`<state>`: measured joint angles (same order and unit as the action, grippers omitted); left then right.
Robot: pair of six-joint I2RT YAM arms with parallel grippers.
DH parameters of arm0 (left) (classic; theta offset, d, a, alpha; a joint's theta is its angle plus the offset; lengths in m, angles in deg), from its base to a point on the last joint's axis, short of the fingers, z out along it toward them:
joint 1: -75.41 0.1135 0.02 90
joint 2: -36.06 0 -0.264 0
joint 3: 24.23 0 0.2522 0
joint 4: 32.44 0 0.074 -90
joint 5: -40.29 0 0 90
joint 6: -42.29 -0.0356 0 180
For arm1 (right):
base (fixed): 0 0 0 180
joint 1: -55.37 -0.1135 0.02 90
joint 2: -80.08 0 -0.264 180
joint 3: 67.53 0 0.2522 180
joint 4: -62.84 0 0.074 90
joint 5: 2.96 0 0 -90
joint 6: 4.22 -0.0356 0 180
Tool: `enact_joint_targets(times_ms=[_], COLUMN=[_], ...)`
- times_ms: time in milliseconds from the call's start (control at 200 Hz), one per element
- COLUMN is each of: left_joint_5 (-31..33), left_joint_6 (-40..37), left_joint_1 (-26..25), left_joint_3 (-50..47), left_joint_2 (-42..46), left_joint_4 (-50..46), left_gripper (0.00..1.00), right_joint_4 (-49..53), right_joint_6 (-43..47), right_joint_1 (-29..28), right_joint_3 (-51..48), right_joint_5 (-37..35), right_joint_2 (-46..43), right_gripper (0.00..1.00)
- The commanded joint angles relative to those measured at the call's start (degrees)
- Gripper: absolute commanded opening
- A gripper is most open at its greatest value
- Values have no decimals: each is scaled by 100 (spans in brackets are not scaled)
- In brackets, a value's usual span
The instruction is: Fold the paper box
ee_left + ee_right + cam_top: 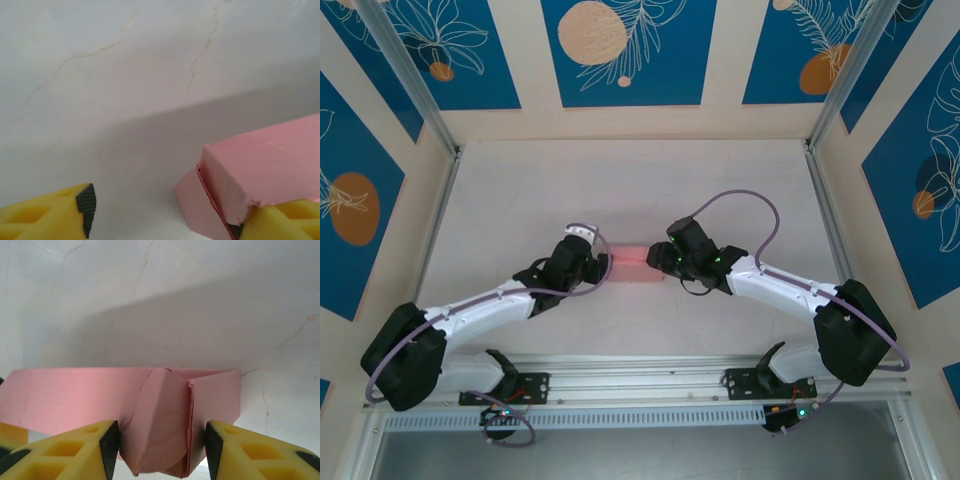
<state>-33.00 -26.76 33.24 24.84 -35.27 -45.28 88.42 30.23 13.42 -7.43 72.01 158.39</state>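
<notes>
Pale veined table [620,190], blue-panelled walls [620,50] behind. Count: one box [75,400], two pincers. The pink, part-folded box is held up over the table between the two pincers. Right pincer [162,445]: the box's creased end sits between its pads [110,445], clamped. Left pincer [165,215]: released, jaws wide, the box's other end on its right finger [280,220]. Judged light thin card, easily crushed, one corner ragged; best held gently across an end, beside the folds

The paper box [638,262] is held up over the table [620,180], near its middle, with the left gripper [606,263] at its left end and the right gripper [661,262] at its right end. The right end sits between the right gripper's two fingers [75,450], touching both; the left end touches one finger of the left gripper
</notes>
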Motion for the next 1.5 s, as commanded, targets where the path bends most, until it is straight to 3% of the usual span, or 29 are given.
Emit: enact_joint_targets(times_ms=[0, 275, 445, 605, 775, 1055, 1255, 1495], left_joint_5=[-1068, -1570, -1849, -1346, -814, -1268, -1595, -1703], left_joint_6=[162, 563, 709, 964, 1268, 1711, 2008, 2229], left_joint_1=[-135, -127, -130, -131, -28, 355, 534, 539], left_joint_3=[-4, -43, 96, 161, 120, -53, -484, -1075], left_joint_2=[184, 1116, 1209, 1244, 1232, 603, 321, 307], left_joint_4=[-1086, -1409, -1385, -1302, -700, -27, 232, 362], left_gripper=[79, 85, 93, 96, 85, 62, 58, 38], right_joint_4=[403, 376, 350, 317, 307, 232, 208, 319], right_joint_6=[-25, 49, 76, 75, 106, 112, 191, 417], right_joint_1=[-41, -36, -32, -46, -50, -67, -67, 120], right_joint_3=[-222, -221, -234, -255, -237, -261, -196, -83], right_joint_5=[-44, -60, -77, -62, -28, 17, 86, 176], right_joint_2=[237, 220, 216, 211, 220, 228, 324, 243], right_gripper=[50, 50, 48, 49, 49, 48, 48, 50])
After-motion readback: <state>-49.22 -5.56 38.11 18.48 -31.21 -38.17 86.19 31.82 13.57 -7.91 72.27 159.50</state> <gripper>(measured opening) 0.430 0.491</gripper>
